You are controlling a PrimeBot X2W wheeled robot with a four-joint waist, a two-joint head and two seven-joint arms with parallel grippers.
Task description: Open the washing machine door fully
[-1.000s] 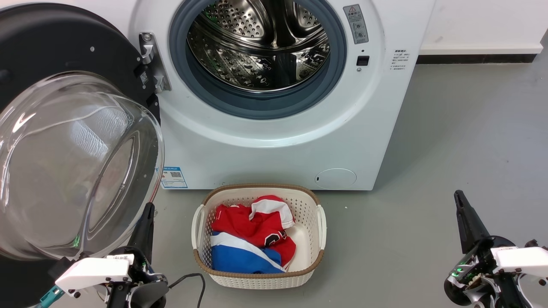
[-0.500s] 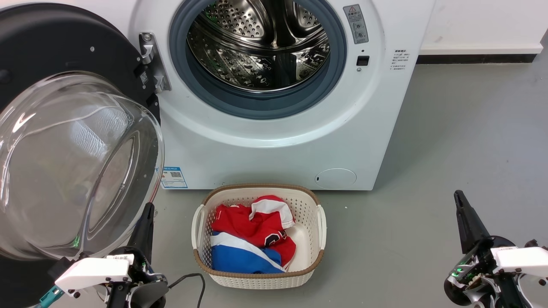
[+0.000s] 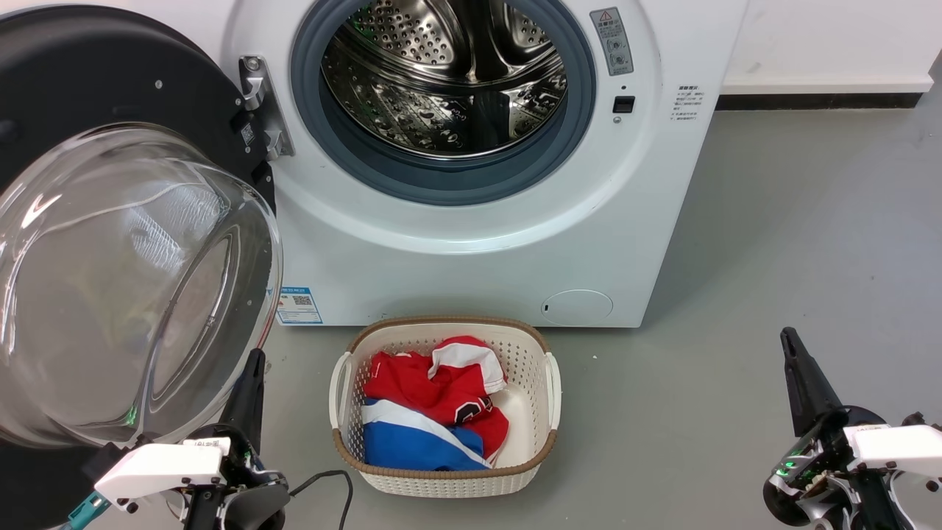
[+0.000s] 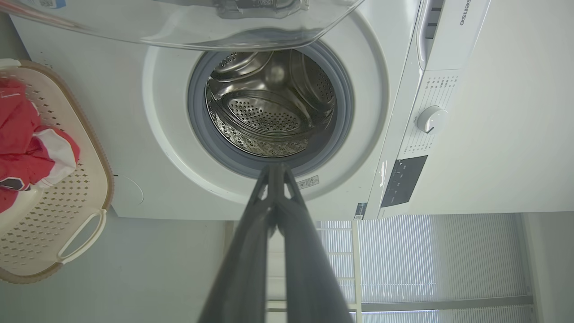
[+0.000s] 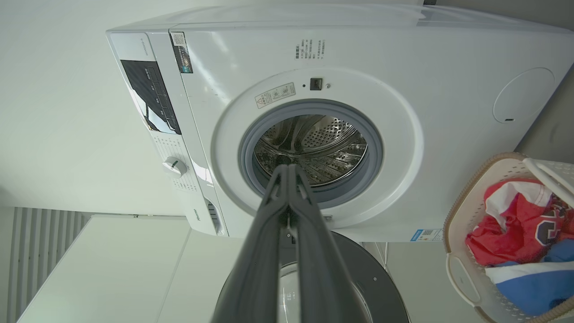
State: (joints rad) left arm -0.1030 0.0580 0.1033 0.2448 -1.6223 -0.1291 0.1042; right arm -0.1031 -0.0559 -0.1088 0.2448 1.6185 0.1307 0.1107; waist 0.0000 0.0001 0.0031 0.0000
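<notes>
Now the washing machine door (image 3: 125, 258) hangs swung wide left of the drum opening (image 3: 441, 88), its hinge (image 3: 259, 103) plain from the head view; the left wrist view adds the dial (image 4: 430, 119). The left gripper (image 3: 255, 364) and right gripper (image 3: 791, 350) sit below that opening, fingers pinched together on nothing, flanking the basket (image 3: 441, 322); grey floor (image 3: 795, 221) stretches right of it.

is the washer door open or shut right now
Open. The washing machine door is swung wide to the robot's left on its hinge, and the steel drum opening is fully uncovered.
</notes>
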